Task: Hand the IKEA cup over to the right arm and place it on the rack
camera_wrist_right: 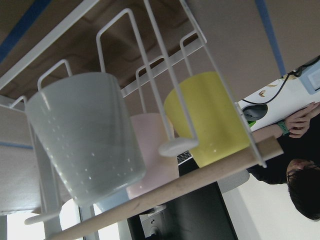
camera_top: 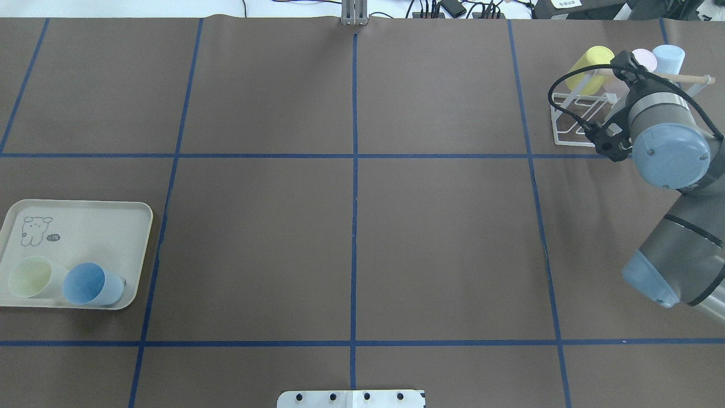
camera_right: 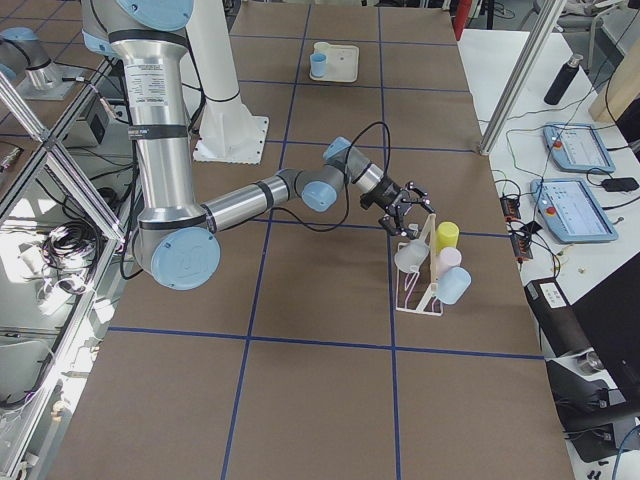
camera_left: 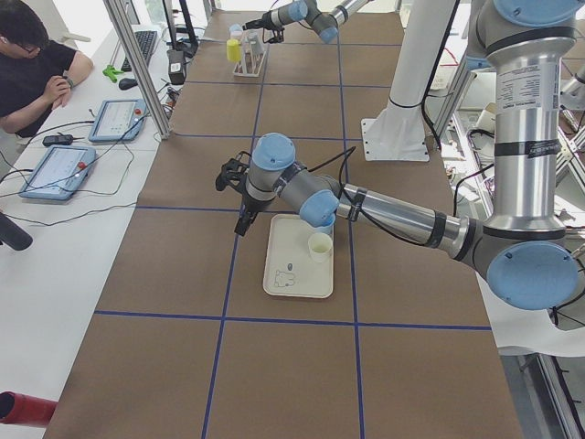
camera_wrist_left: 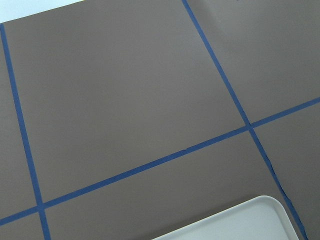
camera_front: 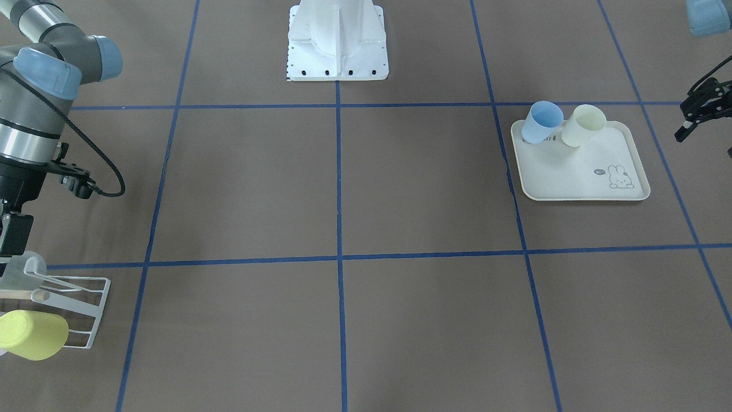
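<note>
1. Silver-grey right arm (camera_right: 250, 195) is stretched out low from its post, elbow bent. Its wrist is turned toward the rack (camera_right: 420, 295) at the table's far right corner, and a thick black cable loops off it.
2. Look at the right gripper (camera_right: 410, 212): it hovers just above the rack's robot-side end, fingers splayed, nothing between them.
3. Over at the other end the left arm (camera_left: 393, 215) reaches long and low across the table. The left gripper (camera_left: 230, 203) hangs over bare table near the tray (camera_top: 85, 215), fingers wide apart and empty.
4. The IKEA cup (camera_right: 408, 258), the whitish translucent one, sits on the rack on the side facing the robot, just under the right gripper. Its mouth faces the rack's base and its closed bottom points up and out, so the long axis leans.
5. Across the wooden dowel (camera_top: 694, 79) a yellow cup (camera_top: 589, 68), a pink cup (camera_top: 643, 56) and a pale blue cup (camera_top: 668, 56) sit in a row.
6. On the rabbit-print tray a blue tumbler (camera_top: 90, 283) and a cream tumbler (camera_top: 31, 276) stand side by side at the robot-side edge.
7. Brown paper covers the table (camera_top: 442, 243), gridded with blue tape. A person (camera_left: 32, 78) sits at a white side bench with tablets (camera_left: 55, 169).
</note>
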Robot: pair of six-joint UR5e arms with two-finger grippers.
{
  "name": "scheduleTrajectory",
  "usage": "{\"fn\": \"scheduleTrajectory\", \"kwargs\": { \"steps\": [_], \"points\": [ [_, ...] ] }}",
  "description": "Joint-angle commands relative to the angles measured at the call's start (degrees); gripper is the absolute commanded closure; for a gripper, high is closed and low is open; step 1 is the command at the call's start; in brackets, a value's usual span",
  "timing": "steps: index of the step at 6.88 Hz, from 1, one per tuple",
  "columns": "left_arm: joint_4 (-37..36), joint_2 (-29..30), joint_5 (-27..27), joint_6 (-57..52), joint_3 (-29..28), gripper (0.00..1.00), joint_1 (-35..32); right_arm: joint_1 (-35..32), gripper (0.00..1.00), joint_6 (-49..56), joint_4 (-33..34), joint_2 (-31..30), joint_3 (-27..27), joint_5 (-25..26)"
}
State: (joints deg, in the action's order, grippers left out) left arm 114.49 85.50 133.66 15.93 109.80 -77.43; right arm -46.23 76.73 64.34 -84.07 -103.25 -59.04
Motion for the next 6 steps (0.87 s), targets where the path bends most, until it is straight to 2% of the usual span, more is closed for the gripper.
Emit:
{"fn": "scheduleTrajectory", "kwargs": {
  "steps": [1, 3, 5, 6],
  "points": [
    [0.7, -1.0, -0.8, 3.5, 0.2, 0.00, 0.2, -0.1, 0.01, -18.0, -0.3, 0.5, -2.3, -9.8],
    [3.1, -1.7, -5.1, 9.3, 0.4, 0.00, 3.0, 0.0, 0.01, -40.4, -0.6, 0.6, -4.5, -21.7],
    [10.7, -4.5, -10.9, 20.7, 0.6, 0.00, 11.4, 0.1, 0.01, -61.6, -0.7, 0.7, -7.7, -32.2],
    [12.8, -6.1, -11.0, 24.3, 1.5, 0.00, 14.5, 0.1, 0.01, -73.1, -0.8, 1.9, -9.1, -35.8]
  ]
}}
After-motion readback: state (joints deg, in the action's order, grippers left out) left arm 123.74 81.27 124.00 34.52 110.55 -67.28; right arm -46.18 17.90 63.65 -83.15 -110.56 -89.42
